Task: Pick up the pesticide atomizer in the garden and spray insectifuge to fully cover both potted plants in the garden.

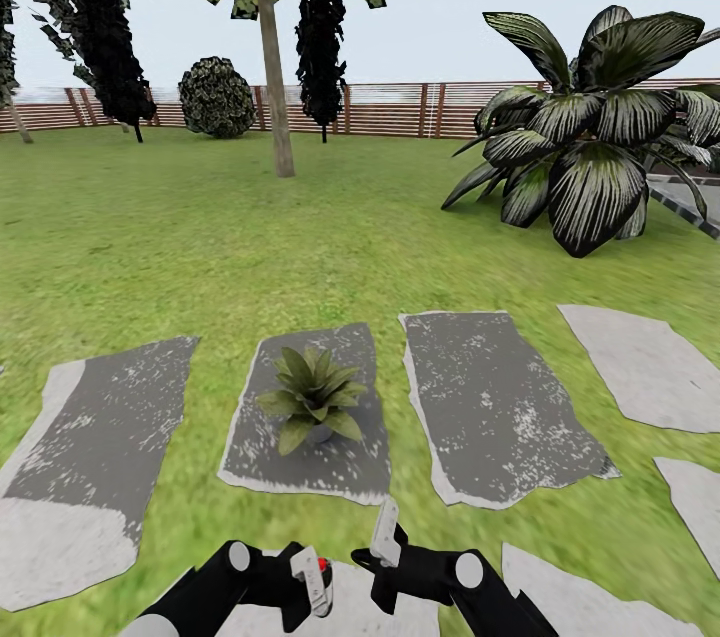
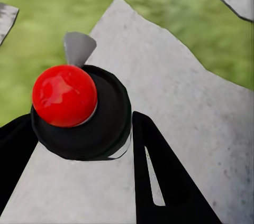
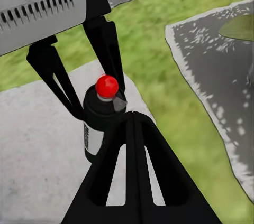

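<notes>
My left gripper (image 1: 312, 585) is shut on the pesticide atomizer (image 1: 322, 567), a tiny dark bottle with a red top. In the left wrist view the atomizer (image 2: 79, 113) sits between the black fingers (image 2: 159, 182) above a grey slab. The right wrist view shows the atomizer (image 3: 100, 121) upright in the left gripper (image 3: 100, 102). My right gripper (image 1: 385, 527) hangs just beside it, its fingers (image 3: 135, 171) pressed together on nothing. One potted plant (image 1: 312, 397), a low olive-green rosette, stands on a dark slab (image 1: 340, 467) straight ahead. The second potted plant is out of view.
Grey stepping slabs (image 1: 500, 407) lie in a row across the green lawn (image 1: 200, 237). A huge dark plant with white-striped leaves (image 1: 590, 147) fills the right. A tree trunk (image 1: 272, 67), a round bush (image 1: 216, 97) and the wooden fence (image 1: 400, 109) stand far back.
</notes>
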Motion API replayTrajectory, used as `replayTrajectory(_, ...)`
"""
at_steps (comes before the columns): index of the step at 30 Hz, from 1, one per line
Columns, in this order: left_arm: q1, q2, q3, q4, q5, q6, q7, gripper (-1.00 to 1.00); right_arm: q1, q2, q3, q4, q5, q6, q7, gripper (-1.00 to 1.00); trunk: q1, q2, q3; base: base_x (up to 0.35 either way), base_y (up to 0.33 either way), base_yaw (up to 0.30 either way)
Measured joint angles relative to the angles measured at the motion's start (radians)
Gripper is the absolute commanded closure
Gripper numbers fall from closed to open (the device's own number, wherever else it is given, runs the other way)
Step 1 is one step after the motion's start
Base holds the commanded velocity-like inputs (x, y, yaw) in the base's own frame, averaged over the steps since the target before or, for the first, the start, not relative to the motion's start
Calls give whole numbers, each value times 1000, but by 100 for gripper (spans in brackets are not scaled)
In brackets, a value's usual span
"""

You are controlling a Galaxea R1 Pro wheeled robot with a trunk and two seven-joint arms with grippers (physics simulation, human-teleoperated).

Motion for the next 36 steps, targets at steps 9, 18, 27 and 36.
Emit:
replayTrajectory(9, 0, -15, 2, 2, 4, -1, -1, 100, 0, 0, 0, 1, 0, 0, 0, 100, 0, 0, 0, 0, 0, 0)
replayTrajectory(18, 0, -29, 3, 2, 5, -1, -2, 100, 0, 0, 0, 1, 0, 0, 0, 100, 0, 0, 0, 0, 0, 0)
replayTrajectory(27, 0, -36, 3, 1, 6, -4, -14, 100, 0, 0, 0, 1, 0, 0, -1, 100, 0, 0, 0, 0, 0, 0)
replayTrajectory(36, -1, -38, 2, -1, 7, -4, -16, 100, 0, -2, 0, 5, 2, -1, -1, 100, 0, 0, 0, 0, 0, 0)
